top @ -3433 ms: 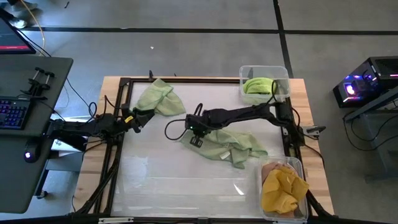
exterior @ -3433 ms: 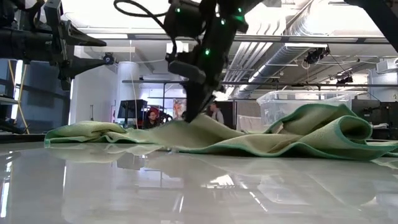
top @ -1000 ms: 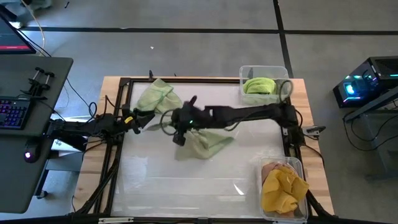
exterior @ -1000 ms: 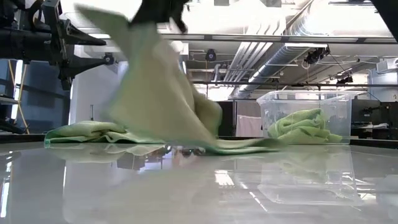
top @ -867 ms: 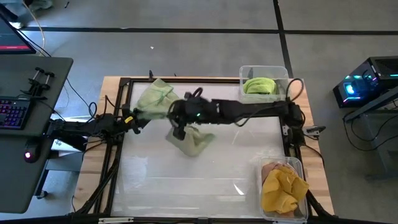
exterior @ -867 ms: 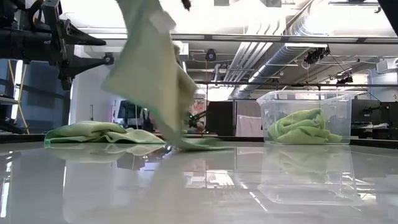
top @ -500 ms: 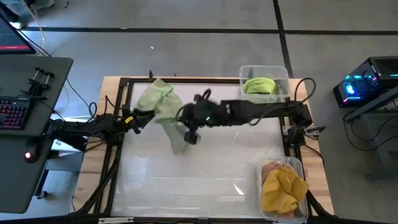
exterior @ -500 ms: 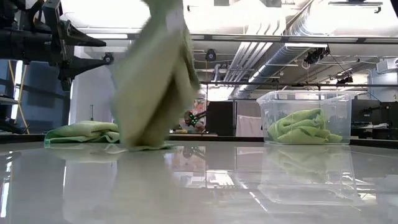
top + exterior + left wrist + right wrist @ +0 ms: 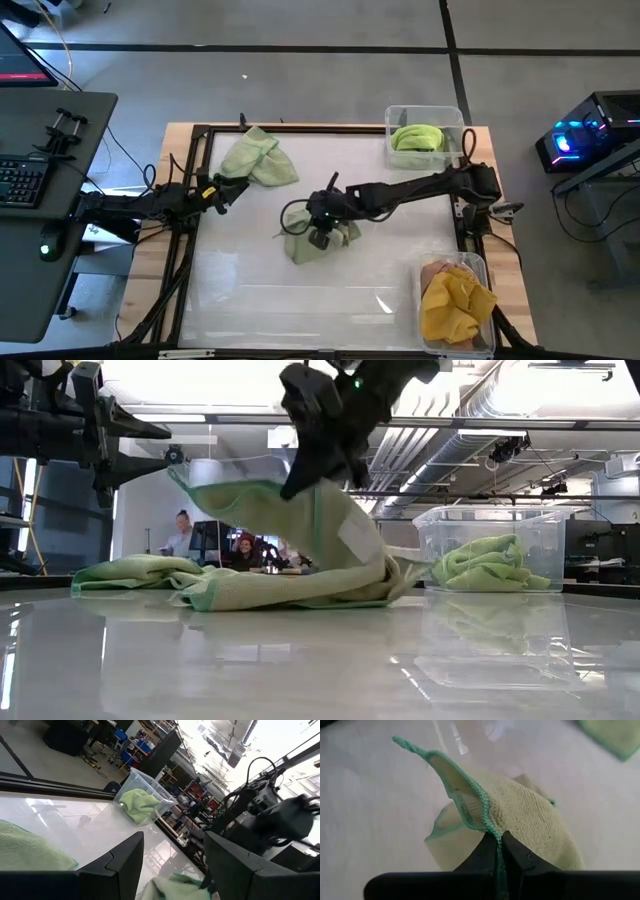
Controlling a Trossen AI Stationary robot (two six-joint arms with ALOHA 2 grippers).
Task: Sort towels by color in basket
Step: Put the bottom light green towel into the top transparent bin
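Right claw pinches the edge of a pale green towel mid-surface, fingers closed on the hem (the rest is bunched beneath it). Left claw waits with fingers spread at the surface's left edge, beside another pale green towel. A bright green towel sits in the far bin; mustard yellow towels fill the near bin.

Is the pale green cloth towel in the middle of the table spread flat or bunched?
Bunched: the pale green cloth towel lies crumpled, one edge pinched up by the shut right gripper.
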